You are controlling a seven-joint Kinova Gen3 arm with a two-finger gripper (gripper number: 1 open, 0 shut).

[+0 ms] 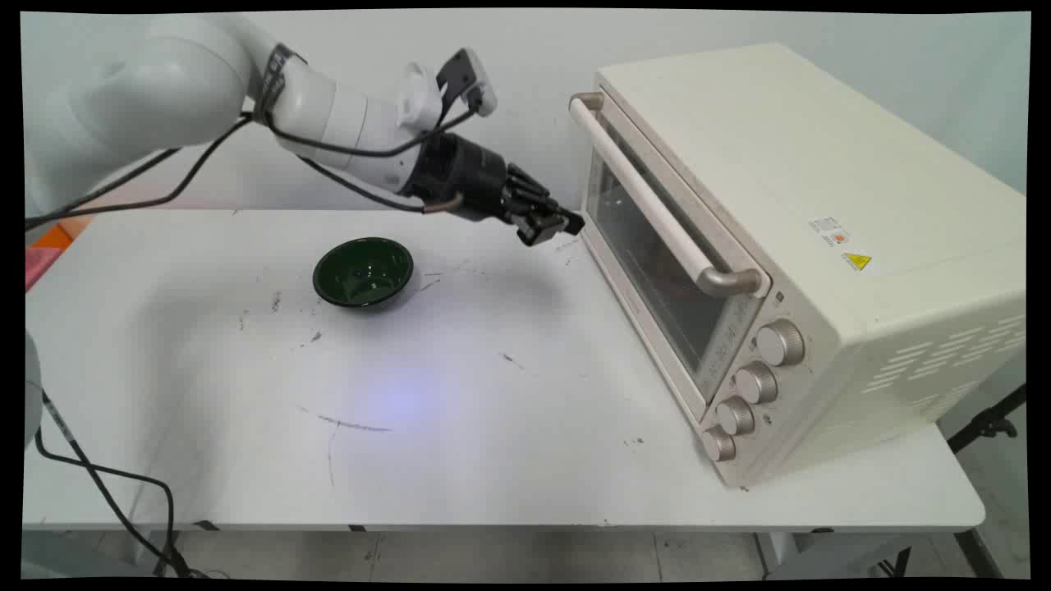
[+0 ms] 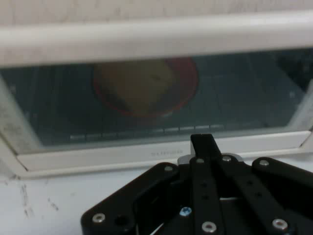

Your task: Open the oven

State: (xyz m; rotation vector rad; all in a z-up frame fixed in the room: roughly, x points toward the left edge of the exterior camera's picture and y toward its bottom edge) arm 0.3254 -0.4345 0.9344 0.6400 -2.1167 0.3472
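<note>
A cream toaster oven [image 1: 821,213] stands on the right of the table with its glass door [image 1: 657,271] closed and a long handle [image 1: 649,193] across the top of the door. My gripper [image 1: 566,223] hovers just left of the door's lower far corner, shut with nothing between its fingers [image 2: 203,147]. In the hand view the oven window [image 2: 156,98] fills the frame, and behind the glass lies a yellowish round thing on a red plate [image 2: 146,85]. A dark green bowl [image 1: 363,272] sits empty on the table, left of and below the gripper.
Several knobs [image 1: 755,382] run down the oven's near front corner. Black cables [image 1: 98,484] hang at the table's left edge. Scuff marks dot the white table [image 1: 460,410]. A pink and orange thing [image 1: 45,250] lies at the far left.
</note>
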